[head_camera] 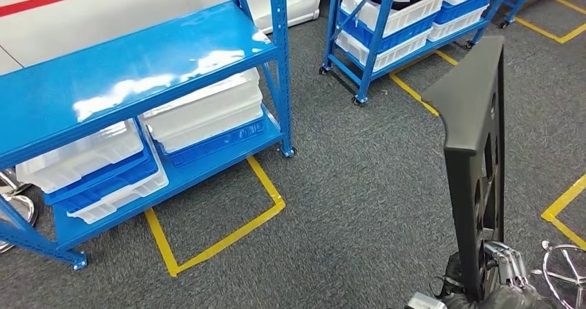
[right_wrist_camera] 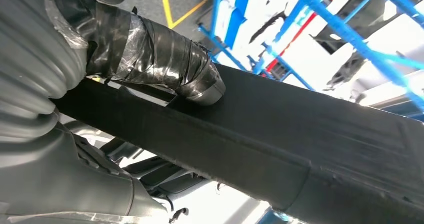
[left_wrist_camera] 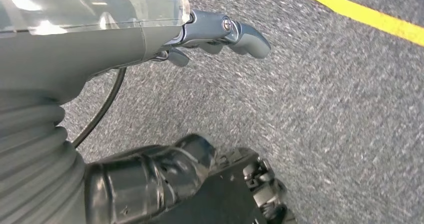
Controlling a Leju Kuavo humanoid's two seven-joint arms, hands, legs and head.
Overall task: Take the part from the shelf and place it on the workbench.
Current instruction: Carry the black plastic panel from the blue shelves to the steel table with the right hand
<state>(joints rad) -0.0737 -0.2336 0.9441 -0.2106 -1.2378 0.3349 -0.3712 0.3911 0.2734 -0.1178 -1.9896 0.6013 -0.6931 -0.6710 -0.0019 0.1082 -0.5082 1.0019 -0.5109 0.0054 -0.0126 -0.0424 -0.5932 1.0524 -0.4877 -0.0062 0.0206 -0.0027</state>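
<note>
The part (head_camera: pixel 473 150) is a long black trim panel with cut-outs. It stands upright at the lower right of the head view, in front of the grey carpet. My right hand (head_camera: pixel 506 269) grips its lower end. In the right wrist view the taped thumb (right_wrist_camera: pixel 165 58) presses on the part's (right_wrist_camera: pixel 300 134) black face. My left hand (left_wrist_camera: pixel 125 38) hangs over the carpet and holds nothing; its fingers (left_wrist_camera: pixel 235 31) are well apart from the taped thumb (left_wrist_camera: pixel 150 179). The blue shelf (head_camera: pixel 138 67) stands at the left, its top level bare and glossy.
White and blue bins (head_camera: pixel 207 108) fill the shelf's lower level. A second blue rack (head_camera: pixel 376 39) with bins stands at the back. Yellow floor tape (head_camera: pixel 221 240) marks bays on the carpet. Chrome stool bases sit at the right (head_camera: pixel 563 267) and left (head_camera: pixel 14 198) edges.
</note>
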